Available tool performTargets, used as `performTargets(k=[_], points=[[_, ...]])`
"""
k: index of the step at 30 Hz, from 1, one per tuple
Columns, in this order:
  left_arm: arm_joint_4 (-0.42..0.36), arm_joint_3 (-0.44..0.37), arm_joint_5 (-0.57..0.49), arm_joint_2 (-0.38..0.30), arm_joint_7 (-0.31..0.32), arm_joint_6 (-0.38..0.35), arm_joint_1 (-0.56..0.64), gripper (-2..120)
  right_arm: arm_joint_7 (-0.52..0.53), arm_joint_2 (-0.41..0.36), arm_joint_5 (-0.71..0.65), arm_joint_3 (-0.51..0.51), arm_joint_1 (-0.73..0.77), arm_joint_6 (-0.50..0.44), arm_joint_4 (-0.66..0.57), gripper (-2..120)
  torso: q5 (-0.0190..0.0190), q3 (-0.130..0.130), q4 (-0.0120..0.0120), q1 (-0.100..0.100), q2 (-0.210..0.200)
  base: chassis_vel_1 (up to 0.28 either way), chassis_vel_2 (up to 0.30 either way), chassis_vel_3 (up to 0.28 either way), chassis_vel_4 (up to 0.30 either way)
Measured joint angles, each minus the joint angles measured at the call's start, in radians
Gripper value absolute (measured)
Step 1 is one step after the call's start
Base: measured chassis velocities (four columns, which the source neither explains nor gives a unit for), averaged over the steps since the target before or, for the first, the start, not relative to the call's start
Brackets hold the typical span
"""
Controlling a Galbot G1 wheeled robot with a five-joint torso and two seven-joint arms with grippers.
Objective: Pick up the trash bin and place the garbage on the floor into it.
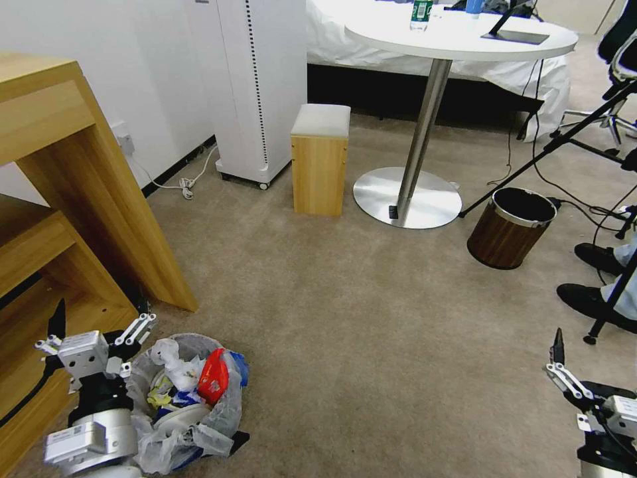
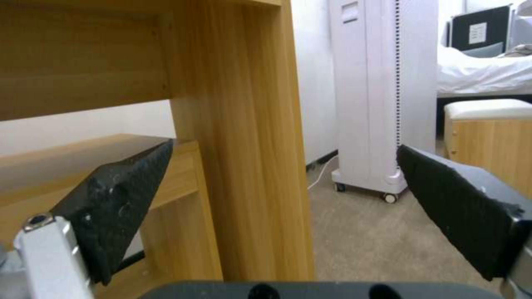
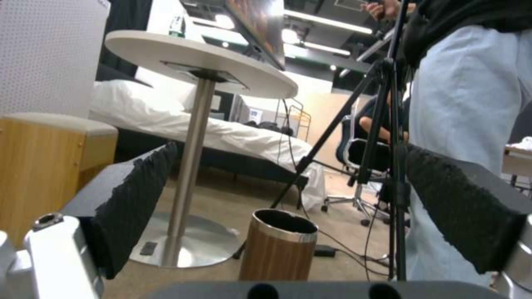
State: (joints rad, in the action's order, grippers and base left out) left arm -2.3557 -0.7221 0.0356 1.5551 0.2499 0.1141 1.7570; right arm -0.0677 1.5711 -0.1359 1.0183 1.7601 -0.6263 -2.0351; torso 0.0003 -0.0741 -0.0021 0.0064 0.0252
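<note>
The left gripper [image 1: 99, 325] hangs low beside the wooden desk [image 1: 79, 199], its two fingers spread wide with nothing between them; the left wrist view shows both black pads [image 2: 119, 199] apart, framing the desk's upright panel and the carpet [image 2: 377, 241] beyond. Just beside this gripper, toward the robot's right, stands the trash bin [image 1: 182, 405], one small round bin lined with a crinkly whitish bag. It rests on the carpet and is full of litter: a red wrapper [image 1: 213, 377], crumpled white paper [image 1: 174, 362], a bit of blue.

The right gripper [image 1: 564, 358] sits low at the robot's right side, also spread wide and empty, its pads [image 3: 133, 207] well apart in the right wrist view.

Farther out stand one wooden stool [image 1: 321, 159], one white tower unit [image 1: 255, 86], one round white table [image 1: 458, 36] on a steel pedestal, and one brown wood-grain bin [image 1: 509, 229] near the pedestal base.
</note>
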Motion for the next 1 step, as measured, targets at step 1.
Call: performTargets(k=[1], points=[[0.006,0.007,0.002,0.008,0.003,0.001,0.0,100,0.0,-0.002,-0.002,-0.003,0.0,-0.001,0.001,100,-0.0004,0.0,0.0,0.0,0.0,0.0,0.0,0.0,0.0]])
